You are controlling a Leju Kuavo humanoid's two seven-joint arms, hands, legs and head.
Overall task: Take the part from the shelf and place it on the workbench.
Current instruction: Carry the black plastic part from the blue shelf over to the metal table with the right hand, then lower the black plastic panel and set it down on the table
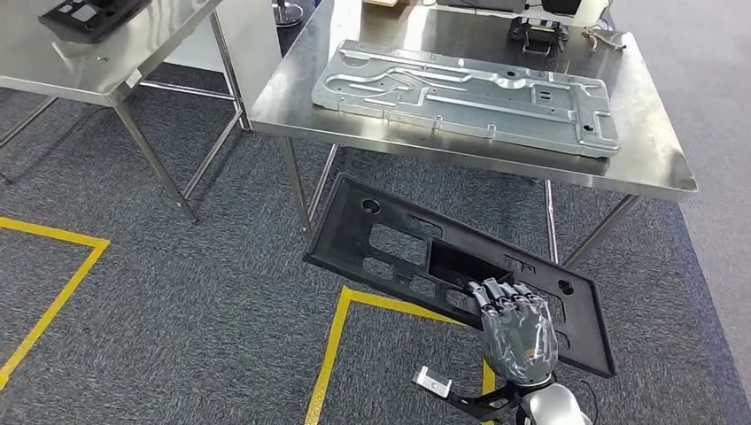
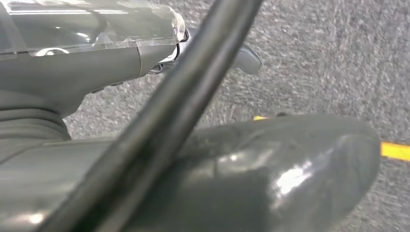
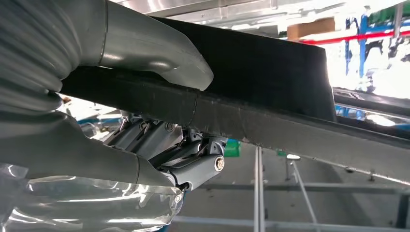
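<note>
The part is a long black plastic panel with several cut-outs. It hangs tilted over the carpet, in front of and below the steel workbench. My right hand grips its lower side by the central cut-out, fingers curled over the top. In the right wrist view the grey thumb presses one face of the black panel and the darker fingers clamp the other. In the left wrist view my left hand is close and blurred over the carpet, with a dark bar crossing in front; its grip is unclear.
A large grey sheet-metal plate covers most of the workbench top, and a small black fixture stands at its back edge. A second steel table carrying a black piece stands far left. Yellow tape lines mark the carpet.
</note>
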